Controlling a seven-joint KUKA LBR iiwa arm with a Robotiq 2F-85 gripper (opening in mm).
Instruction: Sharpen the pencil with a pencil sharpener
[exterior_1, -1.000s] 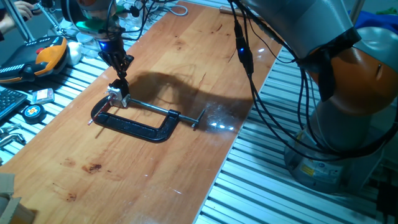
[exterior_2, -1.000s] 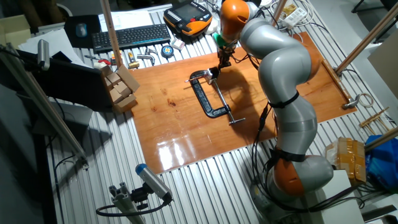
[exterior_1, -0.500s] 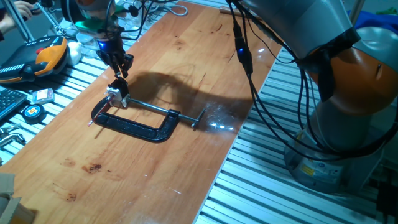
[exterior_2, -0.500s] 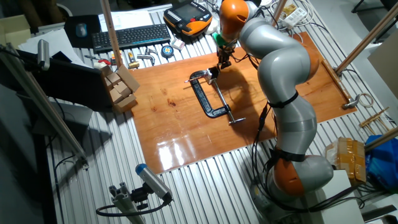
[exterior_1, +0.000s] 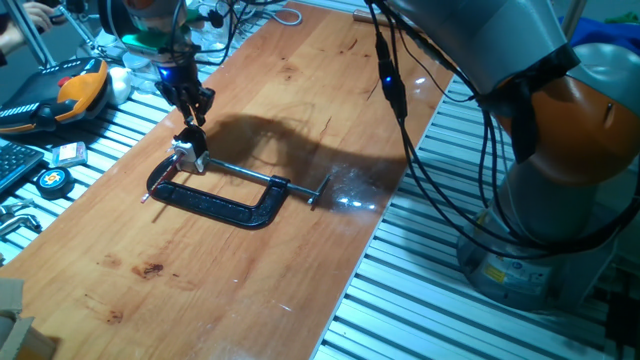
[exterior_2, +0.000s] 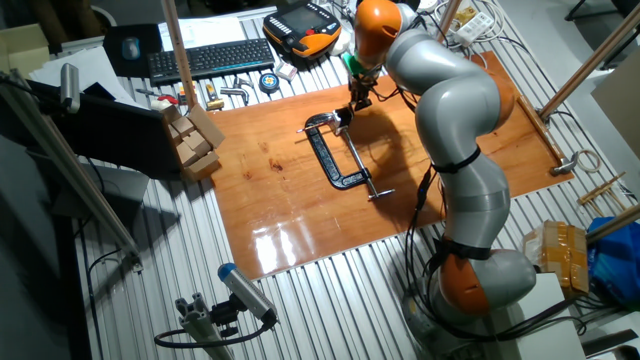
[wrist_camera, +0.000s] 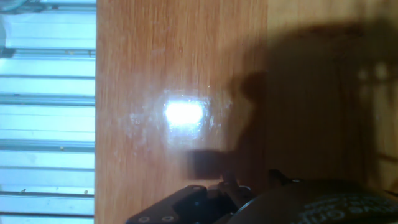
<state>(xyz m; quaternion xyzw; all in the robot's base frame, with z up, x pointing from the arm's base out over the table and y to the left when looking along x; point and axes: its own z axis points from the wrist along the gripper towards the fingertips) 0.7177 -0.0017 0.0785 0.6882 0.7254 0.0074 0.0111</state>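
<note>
Directly below the pincer (exterior_1: 190, 122) sits the pencil sharpener (exterior_1: 186, 152).

Black C-clamp (exterior_1: 225, 198) lies flat on the wooden table (exterior_1: 300, 90); keyboard (exterior_2: 205, 58) sits beyond its edge.

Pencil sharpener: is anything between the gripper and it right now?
Nothing visible. The gripper hangs just above the pencil sharpener, which sits in the mouth of the black clamp. The gap between them looks clear. Whether a pencil is held there is too small to tell.
</note>
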